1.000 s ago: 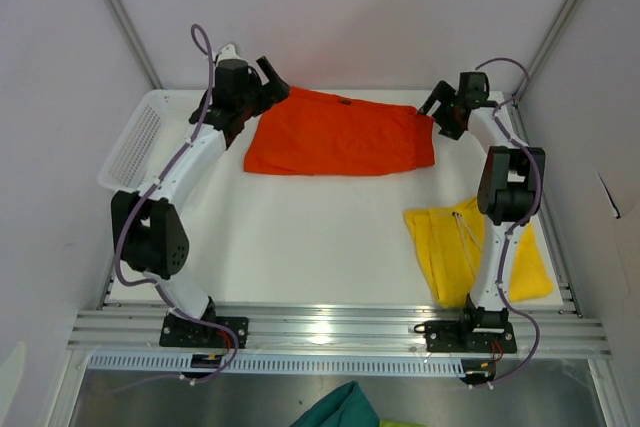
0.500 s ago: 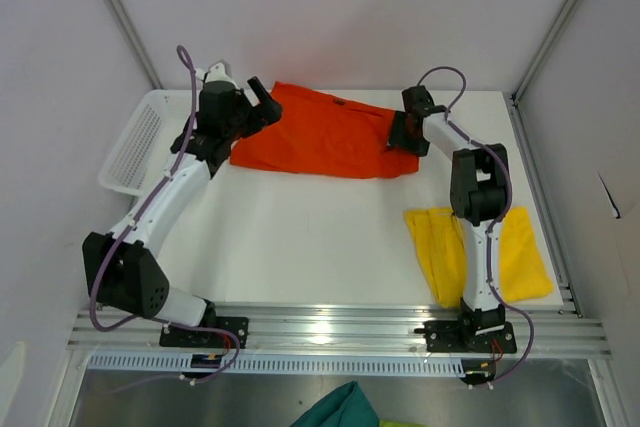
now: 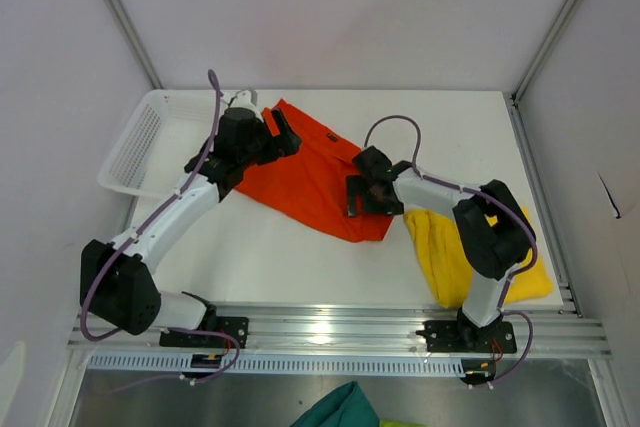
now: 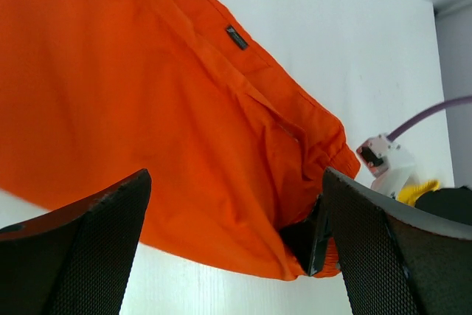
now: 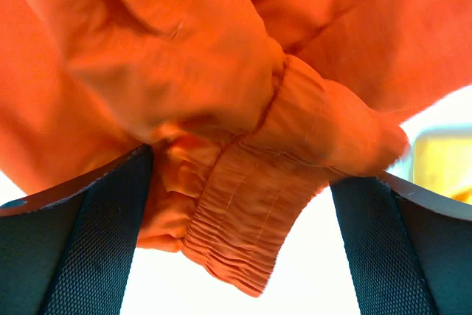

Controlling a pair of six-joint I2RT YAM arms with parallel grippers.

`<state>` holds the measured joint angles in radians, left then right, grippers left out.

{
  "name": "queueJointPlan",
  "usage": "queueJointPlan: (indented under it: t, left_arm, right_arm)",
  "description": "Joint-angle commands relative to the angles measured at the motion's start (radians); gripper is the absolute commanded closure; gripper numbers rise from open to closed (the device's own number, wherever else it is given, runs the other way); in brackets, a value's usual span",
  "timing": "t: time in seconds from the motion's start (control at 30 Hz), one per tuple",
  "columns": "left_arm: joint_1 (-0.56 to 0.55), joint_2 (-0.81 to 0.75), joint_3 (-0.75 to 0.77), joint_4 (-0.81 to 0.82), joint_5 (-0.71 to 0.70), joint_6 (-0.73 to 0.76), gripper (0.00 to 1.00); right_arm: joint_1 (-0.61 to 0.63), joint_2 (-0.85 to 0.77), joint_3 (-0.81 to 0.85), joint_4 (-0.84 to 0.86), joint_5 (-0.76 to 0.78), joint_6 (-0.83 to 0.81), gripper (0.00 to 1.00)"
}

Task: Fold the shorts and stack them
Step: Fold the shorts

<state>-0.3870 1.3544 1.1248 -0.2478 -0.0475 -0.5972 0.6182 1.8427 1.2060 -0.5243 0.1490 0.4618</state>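
Orange shorts lay diagonal, far centre. Left wrist and top external views caught their dark label; left gripper, arm reaching far, spread wide. Only right wrist view showed bunched waistband between wide fingers of right gripper. Yellow shorts near-right.

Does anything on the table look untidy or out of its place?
Yes. The orange shorts lie askew across the table, their waistband bunched between the open fingers of the right gripper. The yellow shorts lie rumpled, partly under the right arm.
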Motion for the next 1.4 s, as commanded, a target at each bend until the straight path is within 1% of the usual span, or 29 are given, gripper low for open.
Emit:
queueJointPlan:
  t: [0.0, 0.07, 0.2, 0.27, 0.37, 0.47, 0.5, 0.57, 0.63, 0.67, 0.7, 0.77, 0.8, 0.87, 0.9, 0.93, 1.0, 1.03, 1.2, 1.37]
  left_arm:
    - [-0.068, 0.026, -0.004, 0.067, 0.04, 0.053, 0.01]
    - [-0.09, 0.055, -0.003, 0.07, 0.078, 0.06, 0.01]
    - [-0.139, 0.109, -0.01, 0.099, 0.089, 0.065, 0.02]
    - [-0.153, 0.126, -0.023, 0.123, 0.115, 0.074, 0.02]
    - [-0.184, 0.15, -0.028, 0.146, 0.139, 0.082, 0.03]
    - [-0.217, 0.17, -0.036, 0.173, 0.162, 0.085, 0.05]
    - [-0.239, 0.181, -0.042, 0.182, 0.164, 0.097, 0.05]
    - [-0.263, 0.196, -0.043, 0.203, 0.164, 0.123, 0.06]
    - [-0.302, 0.222, -0.034, 0.214, 0.159, 0.184, 0.07]
    - [-0.312, 0.23, -0.03, 0.222, 0.159, 0.209, 0.07]
    - [-0.332, 0.248, -0.013, 0.231, 0.153, 0.267, 0.07]
    - [-0.343, 0.275, 0.004, 0.239, 0.162, 0.328, 0.07]
    - [-0.348, 0.288, 0.036, 0.239, 0.17, 0.396, 0.07]
    - [-0.349, 0.337, 0.082, 0.22, 0.189, 0.47, 0.07]
    - [-0.352, 0.354, 0.101, 0.179, 0.184, 0.535, 0.06]
    - [-0.354, 0.389, 0.154, 0.162, 0.175, 0.565, 0.06]
    - [-0.352, 0.42, 0.19, 0.115, 0.166, 0.627, 0.06]
    - [-0.352, 0.433, 0.223, 0.111, 0.166, 0.645, 0.06]
    - [-0.354, 0.497, 0.283, 0.114, 0.21, 0.732, 0.05]
    - [-0.372, 0.566, 0.354, 0.076, 0.248, 0.835, 0.08]
  right_arm:
    - [-0.023, -0.134, -0.02, -0.005, -0.029, 0.052, 0.0]
    - [-0.034, -0.225, -0.034, 0.009, -0.032, 0.066, 0.01]
    - [-0.086, -0.37, -0.113, 0.088, -0.062, 0.126, 0.01]
    - [-0.132, -0.393, -0.134, 0.086, -0.046, 0.138, 0.01]
    - [-0.185, -0.373, -0.157, 0.089, -0.091, 0.112, 0.01]
    - [-0.257, -0.341, -0.172, 0.121, -0.15, 0.052, 0.01]
    - [-0.299, -0.339, -0.181, 0.162, -0.192, 0.031, 0.01]
    - [-0.34, -0.32, -0.195, 0.208, -0.282, 0.011, 0.01]
    - [-0.385, -0.271, -0.159, 0.21, -0.318, -0.03, 0.06]
    - [-0.391, -0.251, -0.139, 0.201, -0.331, -0.049, 0.08]
    - [-0.397, -0.231, -0.12, 0.199, -0.339, -0.063, 0.14]
    - [-0.405, -0.166, -0.065, 0.184, -0.353, -0.103, 0.17]
    - [-0.408, -0.148, -0.054, 0.185, -0.368, -0.112, 0.2]
    - [-0.419, -0.1, -0.04, 0.204, -0.39, -0.129, 0.22]
    - [-0.423, -0.089, -0.045, 0.214, -0.417, -0.127, 0.23]
    - [-0.428, -0.08, -0.049, 0.225, -0.431, -0.123, 0.24]
    - [-0.437, -0.062, -0.077, 0.266, -0.447, -0.112, 0.26]
    - [-0.44, -0.059, -0.086, 0.28, -0.45, -0.109, 0.27]
    - [-0.462, -0.031, -0.129, 0.34, -0.468, -0.084, 0.31]
    - [-0.463, -0.014, -0.167, 0.391, -0.477, -0.071, 0.36]
